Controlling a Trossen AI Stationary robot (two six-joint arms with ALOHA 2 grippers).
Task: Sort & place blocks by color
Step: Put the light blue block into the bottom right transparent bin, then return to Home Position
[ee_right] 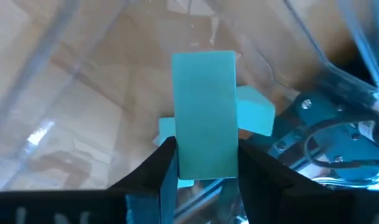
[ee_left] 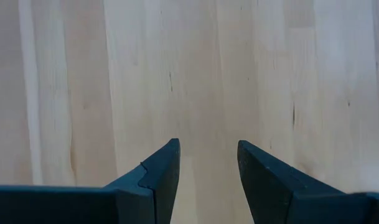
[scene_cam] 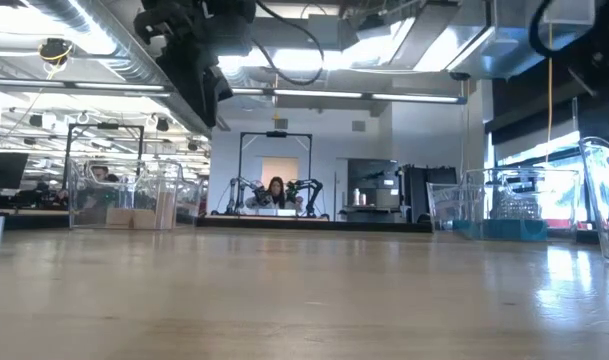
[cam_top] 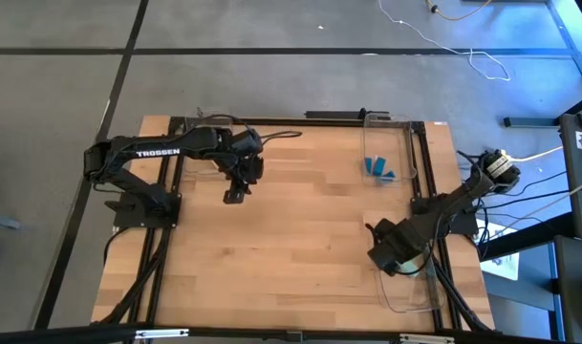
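My right gripper (ee_right: 206, 146) is shut on a pale mint green block (ee_right: 205, 106) over the clear tray (cam_top: 410, 291) at the table's near right. Two more mint blocks (ee_right: 256, 112) lie on that tray's floor beneath it. Blue blocks (cam_top: 377, 168) lie in the clear tray (cam_top: 405, 143) at the far right. Tan blocks (scene_cam: 134, 215) show in the far left tray (scene_cam: 119, 195). My left gripper (ee_left: 208, 152) stands open over bare table wood, at the far left (cam_top: 235, 194), with nothing between its fingers. My right gripper pinches the mint block's two long sides (ee_right: 205, 165) between its two fingers, near one end. The fingers come from above, pointing steeply down, and lie along the block. The block's other end reaches well past the fingertips, over the tray's blocks.
Three clear trays stand along the table's edges: far left, far right and near right. The wide middle of the wooden table (cam_top: 300, 239) is bare. Black frame rails (cam_top: 161, 258) run along both sides. Beyond the table, a person sits in the room (scene_cam: 276, 190).
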